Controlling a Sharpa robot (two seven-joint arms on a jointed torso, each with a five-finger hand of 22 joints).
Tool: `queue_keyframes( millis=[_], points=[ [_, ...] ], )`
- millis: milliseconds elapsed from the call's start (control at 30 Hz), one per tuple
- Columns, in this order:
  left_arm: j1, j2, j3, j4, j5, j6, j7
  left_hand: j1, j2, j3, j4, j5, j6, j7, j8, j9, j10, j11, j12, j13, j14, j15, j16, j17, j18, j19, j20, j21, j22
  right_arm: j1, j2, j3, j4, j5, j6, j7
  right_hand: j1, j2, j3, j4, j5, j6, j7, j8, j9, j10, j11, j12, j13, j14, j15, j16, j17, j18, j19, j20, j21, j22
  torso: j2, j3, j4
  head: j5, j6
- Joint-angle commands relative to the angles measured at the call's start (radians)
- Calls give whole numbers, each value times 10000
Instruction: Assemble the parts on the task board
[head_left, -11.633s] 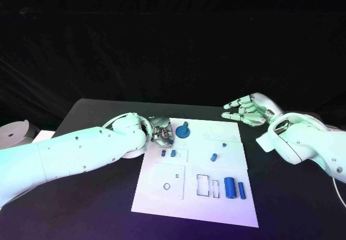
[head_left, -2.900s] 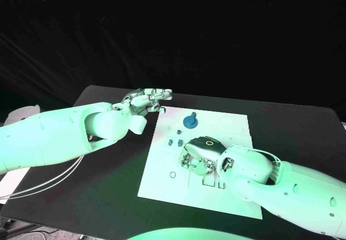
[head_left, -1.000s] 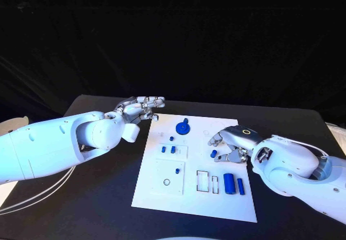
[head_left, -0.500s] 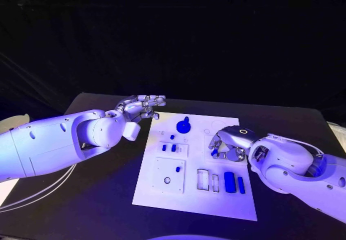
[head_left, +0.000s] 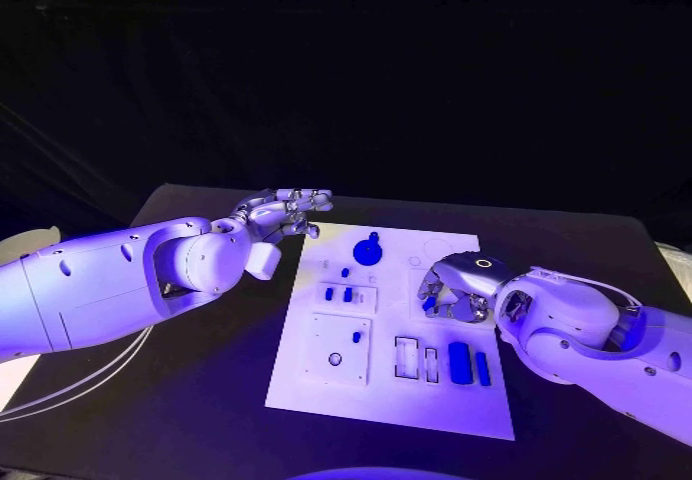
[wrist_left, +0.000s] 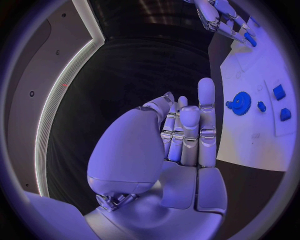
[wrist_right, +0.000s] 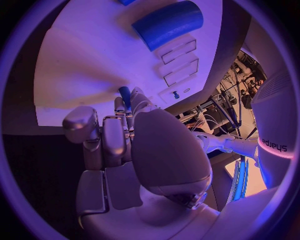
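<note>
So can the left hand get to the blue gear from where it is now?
Probably yes. The left hand hovers empty off the task board edge, with bare board between it and the blue gear; the right hand works further over.

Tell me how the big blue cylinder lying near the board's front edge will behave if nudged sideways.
The big blue cylinder lies on its rounded side on the flat task board, so it would probably roll. It looks rigid, likely plastic and light. The slimmer blue pin beside it might stop it.

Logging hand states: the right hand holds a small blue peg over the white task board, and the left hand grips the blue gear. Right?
Not quite. The left hand holds nothing; the blue gear lies apart on the white task board, per the head view. The right hand is still closing in on the small blue peg.
</note>
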Motion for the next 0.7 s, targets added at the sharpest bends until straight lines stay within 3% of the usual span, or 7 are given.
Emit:
queue_keyframes(
  millis=[33,200,300,467,700],
  points=[
    [4,8,6,27,-68,208,-8,-84,31,53,11,55,-50,-13,-13,-11,-72,-11,15,9,-41,-2,-36,-9,95,-58,30,-38,-11,-20,17,-8,-19,-219,184,16,110,72,112,-27,-42,115,-10,2,-14,120,-21,-53,-3,392,-102,58,25,-34,63,-13,77,33,1,-1,-7,0,-6],
    [4,10,6,29,-92,204,-5,-96,27,56,10,55,-60,-10,-16,-12,-86,-8,21,8,-51,1,-42,-26,95,-61,32,-42,-13,-32,8,-9,18,-287,-334,130,638,389,705,-382,-53,690,19,198,78,825,-142,37,49,464,-178,370,354,-107,219,-96,393,460,1,-1,1,-14,-22],
    [4,14,6,24,-97,204,-3,-96,27,56,10,55,-60,-10,-16,-12,-86,-8,21,8,-51,1,-42,-26,95,-61,32,-42,-13,-36,-12,-7,75,-318,-656,207,755,452,907,-546,-53,889,29,268,124,1080,-177,50,61,485,-208,465,447,-129,264,-134,494,588,2,4,6,-12,-23],
    [4,12,6,20,-100,199,2,-96,27,56,10,55,-60,-10,-16,-12,-86,-8,21,8,-51,1,-42,-26,95,-61,32,-42,-13,-38,-71,7,187,-336,-1007,277,801,494,1115,-688,-53,953,46,264,145,1231,-185,-4,52,490,-219,522,499,-144,286,-159,559,667,1,-4,10,-7,-37],
    [4,11,6,2,-101,189,-1,-103,35,67,5,57,-69,-8,-17,-12,-99,-6,32,9,-63,4,-47,-46,94,-64,35,-48,-16,53,-269,94,525,-157,-1196,296,613,345,1262,-775,-55,1002,56,230,168,1315,-171,-152,35,486,-209,572,539,-156,289,-161,612,729,-11,-11,1,3,-48]
  ],
)
